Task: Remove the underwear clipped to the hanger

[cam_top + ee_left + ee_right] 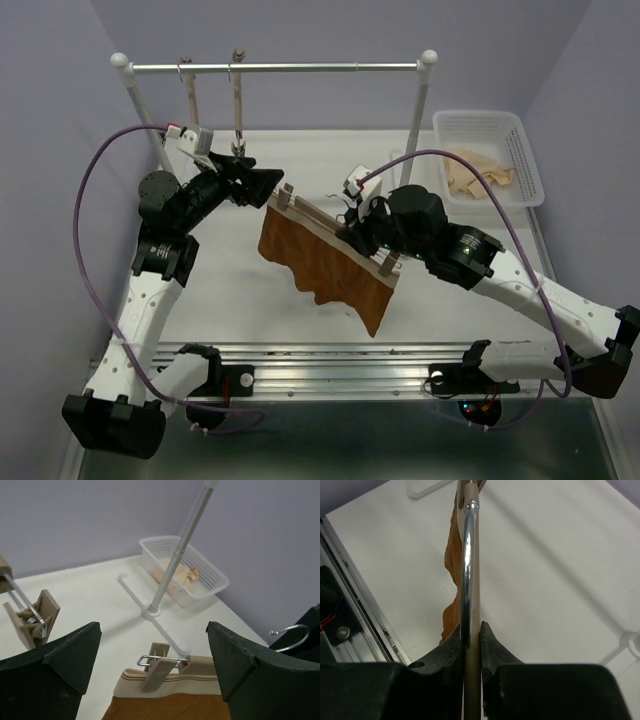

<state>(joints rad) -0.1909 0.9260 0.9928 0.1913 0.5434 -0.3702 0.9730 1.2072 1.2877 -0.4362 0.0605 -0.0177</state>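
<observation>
Two robot arms meet over a white desk (pixel 230 300). The right hand (pixel 358 232) is closed tight on the middle of the wooden hanger (pixel 308 211). Its fingers (pixel 492 650) pinch the bar where the metal hook (pixel 467 565) rises, and they hold the hanger in the air. Rust-brown underwear (pixel 325 262) hangs from the hanger just below this hand, clipped at both ends.

The left hand (pixel 262 183) is spread fully open and holds nothing. It sits just beside the hanger end farthest from the right hand. In its wrist view, the clip (pixel 159 666) on that end grips the pale waistband. The clip lies just ahead, between the hand's two fingers (pixel 60 665), touching neither.

A white basket (pixel 490 150) holding pale cloth stands on the desk well beyond the right hand. Behind the left hand, two wooden pieces (pixel 238 100) dangle from a metal rail (pixel 320 67).
</observation>
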